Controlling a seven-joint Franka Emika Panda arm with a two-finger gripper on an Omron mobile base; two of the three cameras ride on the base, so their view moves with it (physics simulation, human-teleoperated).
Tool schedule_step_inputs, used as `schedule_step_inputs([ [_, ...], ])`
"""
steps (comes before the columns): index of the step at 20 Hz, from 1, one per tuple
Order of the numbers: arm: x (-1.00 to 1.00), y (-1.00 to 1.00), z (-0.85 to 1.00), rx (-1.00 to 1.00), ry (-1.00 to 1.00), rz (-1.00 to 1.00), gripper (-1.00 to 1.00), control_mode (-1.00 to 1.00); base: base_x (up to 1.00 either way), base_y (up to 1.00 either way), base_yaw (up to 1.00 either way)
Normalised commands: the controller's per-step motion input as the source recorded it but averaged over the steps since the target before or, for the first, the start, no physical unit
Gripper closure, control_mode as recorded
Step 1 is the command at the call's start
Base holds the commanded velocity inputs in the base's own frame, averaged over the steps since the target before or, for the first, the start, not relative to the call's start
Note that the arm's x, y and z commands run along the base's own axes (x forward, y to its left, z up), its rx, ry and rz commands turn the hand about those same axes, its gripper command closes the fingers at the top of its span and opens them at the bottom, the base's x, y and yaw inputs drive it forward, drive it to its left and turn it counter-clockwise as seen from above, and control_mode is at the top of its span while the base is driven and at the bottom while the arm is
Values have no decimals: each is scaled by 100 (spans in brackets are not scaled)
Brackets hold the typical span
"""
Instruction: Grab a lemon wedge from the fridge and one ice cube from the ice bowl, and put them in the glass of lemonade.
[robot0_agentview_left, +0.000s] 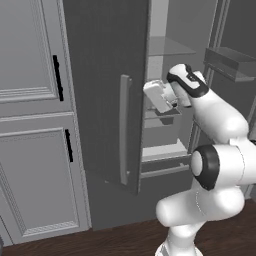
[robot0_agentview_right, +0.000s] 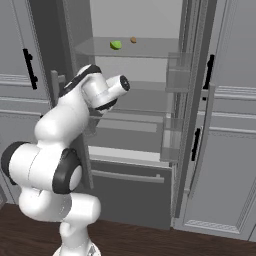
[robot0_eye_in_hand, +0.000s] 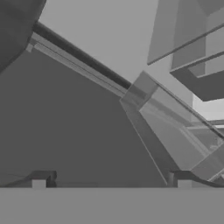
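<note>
Inside, one fridge (robot0_agentview_right: 135, 75), one lemon wedge (robot0_agentview_right: 116, 45) shelved, one claw (robot0_eye_in_hand: 111, 179) spread wide, empty

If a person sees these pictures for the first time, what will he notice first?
Probably the white arm reaching into the open fridge, its open gripper close to the dark door. Next, the small yellow-green lemon wedge on the upper glass shelf, above the arm, with a small brown thing beside it.

Right fridge door swung wide; shelf (robot0_agentview_right: 135, 50) top open ahead; left door (robot0_agentview_left: 105, 75) crowds tool (robot0_eye_in_hand: 111, 180).
</note>
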Motion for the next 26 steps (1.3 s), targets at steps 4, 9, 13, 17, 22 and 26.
schedule_step_inputs([
  [4,-13,60,-29,25,-16,0,-100,-100,0,0,0],
  [9,-4,92,1,15,-20,0,-100,-100,0,0,0],
  [13,-39,100,12,2,-16,2,-100,-100,0,0,0],
  [17,-68,100,23,0,-4,9,-100,-100,0,0,0],
  [22,-59,87,48,-7,0,16,-100,-100,0,0,0],
  [26,-19,90,38,-19,-5,6,-100,-100,0,0,0],
])
